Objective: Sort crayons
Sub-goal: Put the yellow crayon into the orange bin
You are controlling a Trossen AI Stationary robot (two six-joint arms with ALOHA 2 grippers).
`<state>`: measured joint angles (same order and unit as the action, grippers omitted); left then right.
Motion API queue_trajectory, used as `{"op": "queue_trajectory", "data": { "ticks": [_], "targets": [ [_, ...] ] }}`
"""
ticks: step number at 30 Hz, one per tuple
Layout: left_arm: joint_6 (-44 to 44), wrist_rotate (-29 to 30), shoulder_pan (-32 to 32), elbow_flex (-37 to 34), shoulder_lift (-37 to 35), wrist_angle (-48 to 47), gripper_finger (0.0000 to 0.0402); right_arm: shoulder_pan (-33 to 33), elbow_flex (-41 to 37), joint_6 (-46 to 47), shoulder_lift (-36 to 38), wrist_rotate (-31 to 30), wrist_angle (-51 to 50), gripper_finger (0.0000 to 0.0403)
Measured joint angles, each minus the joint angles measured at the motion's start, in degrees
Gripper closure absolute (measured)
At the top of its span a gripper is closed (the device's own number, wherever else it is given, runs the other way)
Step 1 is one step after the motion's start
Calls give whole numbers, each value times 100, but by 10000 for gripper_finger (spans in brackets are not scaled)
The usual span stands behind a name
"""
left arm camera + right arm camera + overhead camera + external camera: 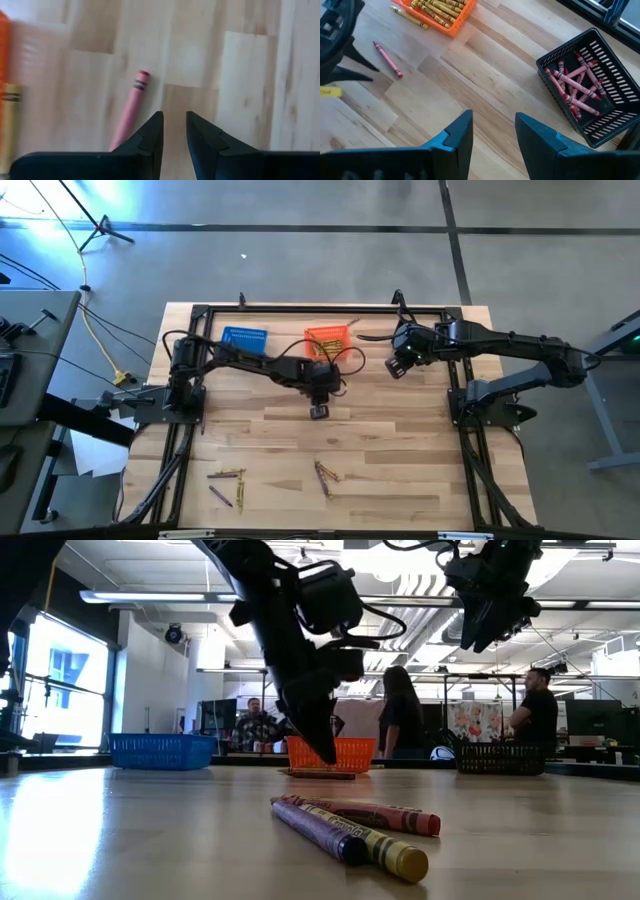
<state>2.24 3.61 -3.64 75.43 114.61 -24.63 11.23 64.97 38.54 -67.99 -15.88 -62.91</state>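
Left end effector (174, 131): fingers parted, empty, above mid-tabletop.
Pink crayon (131, 107): just beside it, long axis roughly along its reach.
Right end effector (492, 131): open, farther away.

Pale butcher-block wood table (485, 80), smooth and matt; plastic mesh baskets, orange (457, 22) and black (615, 75); paper-wrapped pink crayon (131, 107); matt black fingers (150, 142).

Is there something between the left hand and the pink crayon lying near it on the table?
Nothing visible does. The left hand hangs open just beside the pink crayon, which lies alone on bare wood of the table. The orange basket sits farther off, not between them.
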Motion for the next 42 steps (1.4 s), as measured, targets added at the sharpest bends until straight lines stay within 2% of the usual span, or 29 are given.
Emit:
{"op": "queue_trajectory", "data": {
  "ticks": [12,23,42],
  "targets": [
    [-758,241,-520,160,0,-172,332,2,0,0,0,0,8,269],
    [-1573,804,-930,160,-2,-165,332,0,1,1,0,0,8,269],
    [-1792,690,-1287,121,280,51,332,1,0,0,0,0,35,269]
  ]
}}
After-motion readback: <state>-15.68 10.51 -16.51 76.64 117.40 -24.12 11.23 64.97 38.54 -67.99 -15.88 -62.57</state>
